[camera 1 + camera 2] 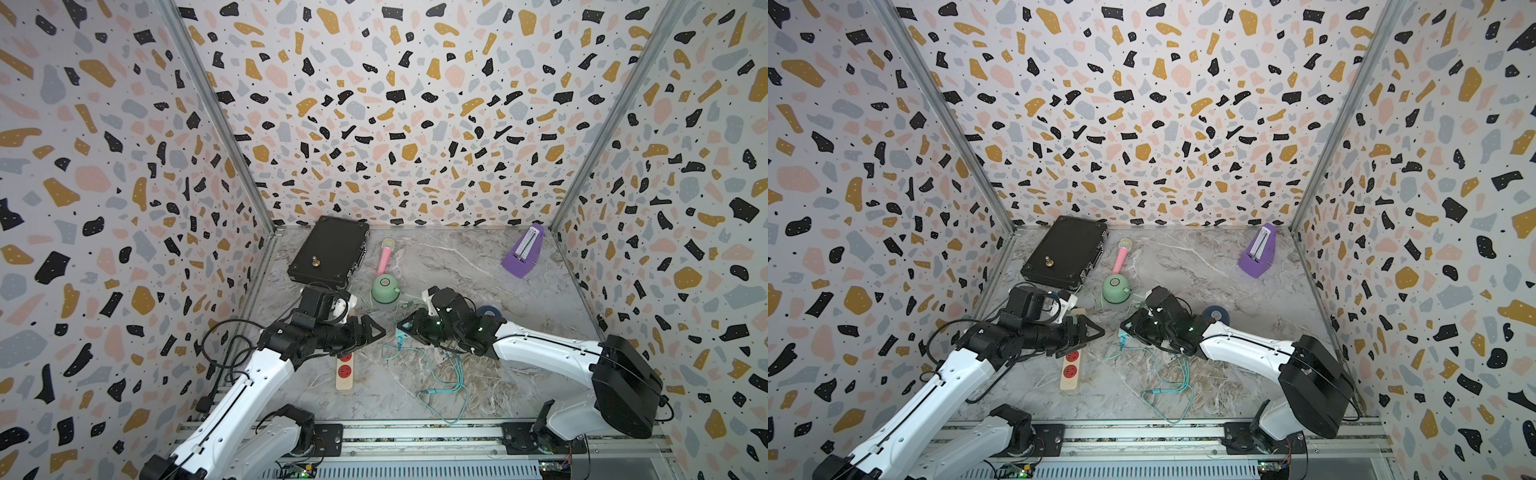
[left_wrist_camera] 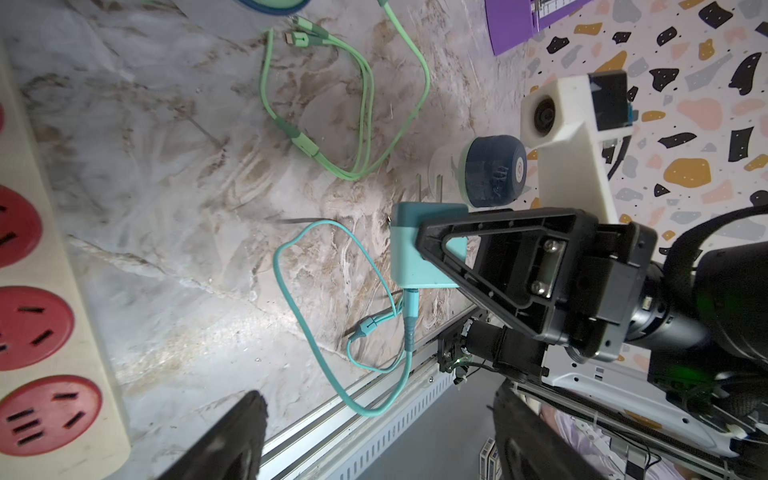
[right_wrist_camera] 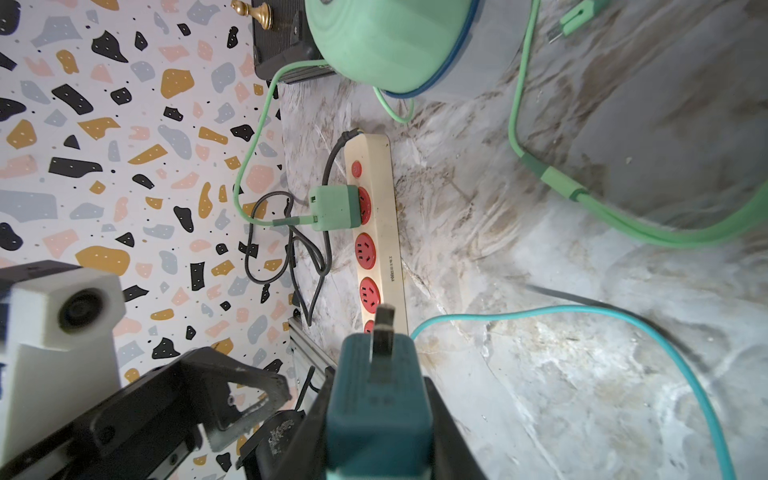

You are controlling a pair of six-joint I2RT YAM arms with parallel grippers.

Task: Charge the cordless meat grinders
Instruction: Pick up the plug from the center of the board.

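- Marble-patterned table (image 1: 478, 266) sat inside speckled terrazzo walls (image 1: 374, 104).
- Nearest the front rail, a loose teal cable (image 1: 440, 374) lay in loops, and a cream power strip (image 1: 345, 376) with red sockets had its far end hidden under the left arm in both top views.
- The left pincer (image 1: 374, 331) hung over the strip with its jaws apart and nothing between them.
- Facing it, the right pincer (image 1: 406, 327) was clamped on a teal adapter (image 2: 415, 249), prongs pointing towards the back and clear of the strip.
- Only the right wrist view showed a green adapter (image 3: 334, 208) seated in a socket; whether its cable reached the grinder's port could not be told.
- The mint green grinder (image 1: 385, 289) stood upright just beyond the gap between the pincers.
- The navy blue grinder (image 1: 489, 311) was half hidden behind the right arm, apart from either pincer.
- Farthest back were a pink microphone (image 1: 385, 255), a black case (image 1: 328, 251) and a purple metronome (image 1: 524, 251).
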